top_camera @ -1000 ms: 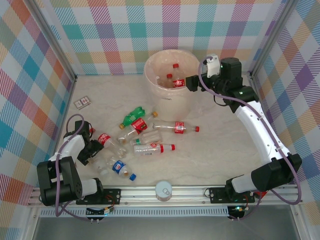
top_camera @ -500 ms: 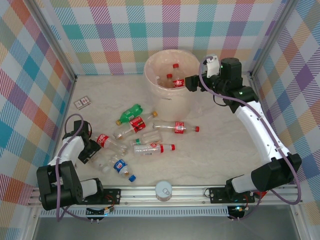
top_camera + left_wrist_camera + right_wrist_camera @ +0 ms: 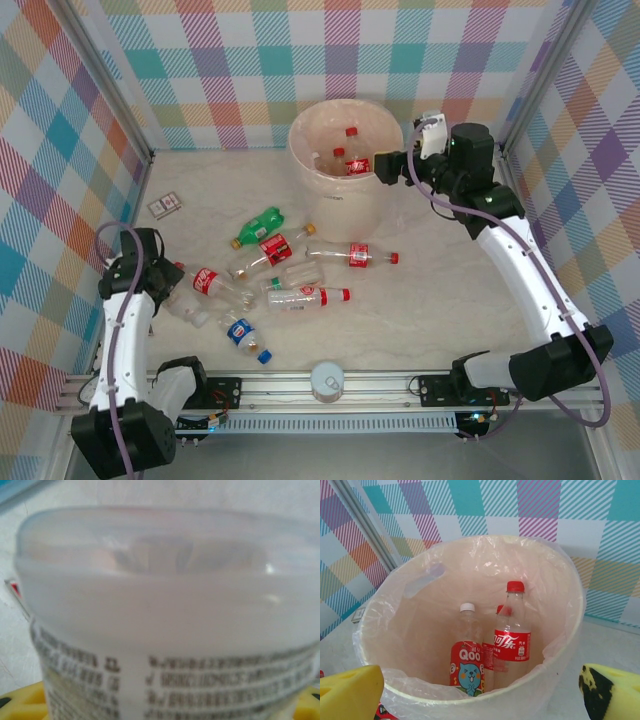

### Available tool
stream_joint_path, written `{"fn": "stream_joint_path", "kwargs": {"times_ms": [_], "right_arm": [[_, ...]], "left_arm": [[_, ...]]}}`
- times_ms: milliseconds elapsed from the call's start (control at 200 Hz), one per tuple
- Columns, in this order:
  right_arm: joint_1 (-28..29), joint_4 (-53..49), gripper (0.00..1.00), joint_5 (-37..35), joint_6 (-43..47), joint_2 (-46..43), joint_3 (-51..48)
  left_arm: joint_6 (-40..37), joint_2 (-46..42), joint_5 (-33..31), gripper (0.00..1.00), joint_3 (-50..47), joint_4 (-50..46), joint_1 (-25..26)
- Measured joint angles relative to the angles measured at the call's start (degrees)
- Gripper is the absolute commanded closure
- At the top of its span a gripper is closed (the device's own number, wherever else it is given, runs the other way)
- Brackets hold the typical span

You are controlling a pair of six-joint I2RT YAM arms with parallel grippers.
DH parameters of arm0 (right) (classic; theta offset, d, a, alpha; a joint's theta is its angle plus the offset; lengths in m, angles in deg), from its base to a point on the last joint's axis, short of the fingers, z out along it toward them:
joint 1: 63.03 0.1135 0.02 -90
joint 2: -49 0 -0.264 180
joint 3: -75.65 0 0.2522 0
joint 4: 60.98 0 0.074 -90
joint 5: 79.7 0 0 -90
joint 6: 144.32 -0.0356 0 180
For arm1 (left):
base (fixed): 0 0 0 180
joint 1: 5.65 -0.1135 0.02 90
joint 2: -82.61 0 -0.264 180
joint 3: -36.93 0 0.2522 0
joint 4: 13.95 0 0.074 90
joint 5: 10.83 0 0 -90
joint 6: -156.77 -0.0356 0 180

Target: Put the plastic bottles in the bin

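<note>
Left gripper clamped on clear bottle | right gripper spread empty at bin | risk: smooth bottle may slip mid-carry, landing short of bin.

The bin mouth stands open above upright bottles; loose bottles clutter the table.

A blurred clear plastic bottle looms close, black print across its label, between yellow fingertips of the left gripper; pale worktop behind.
</note>
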Motion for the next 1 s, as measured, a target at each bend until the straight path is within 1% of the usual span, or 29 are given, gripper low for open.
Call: {"fn": "stream_joint_path", "kwargs": {"times_ms": [30,125,225,295,375,510,585,660,710,765,900,1000], "right_arm": [[-0.4,-0.7,0.06,0.1,-0.5,0.5,0.6],[-1.8,-1.8,0.09,0.2,-2.2,2.5,2.3],[-3.7,-2.2,0.11,0.1,-5.7,3.2,1.7],[-4.9,-1.5,0.13,0.0,-8.9,2.8,0.3],[-5.6,1.0,0.16,-0.2,-13.1,1.6,-2.9],[-6.1,7.1,0.19,0.4,-21.4,-0.4,-9.5],[-6.2,10.5,0.18,1.4,-25.9,-0.7,-12.3],[-6.2,12.7,0.17,1.9,-29.7,-0.7,-14.1],[-6.2,14.4,0.15,1.9,-32.1,-1.0,-15.3],[-6.2,15.3,0.11,1.8,-34.5,-1.5,-16.5],[-6.2,16.8,0.01,1.9,-39.5,-3.1,-18.5],[-6.2,18.6,0.01,2.8,-42.3,-3.7,-20.0]], "left_arm": [[0.4,-0.6,0.8,0.44,1.8,-0.2,0.0],[1.1,-0.6,4.8,0.46,8.5,-0.3,0.0],[1.8,2.5,9.5,0.49,17.4,0.0,0.5],[2.2,4.9,11.3,0.51,22.5,1.3,1.7],[2.4,7.5,12.9,0.53,27.5,3.7,4.9],[2.3,13.8,14.1,0.57,35.7,7.4,12.5],[2.0,18.4,14.5,0.60,40.4,9.3,15.6],[1.9,22.6,15.6,0.63,44.2,11.2,17.2],[1.9,25.2,16.2,0.66,46.2,12.6,18.4],[1.9,27.7,16.2,0.67,48.2,13.7,19.7],[1.9,33.2,16.8,0.68,53.3,16.6,24.1],[1.9,37.2,17.5,0.68,56.8,19.1,27.8]]}}
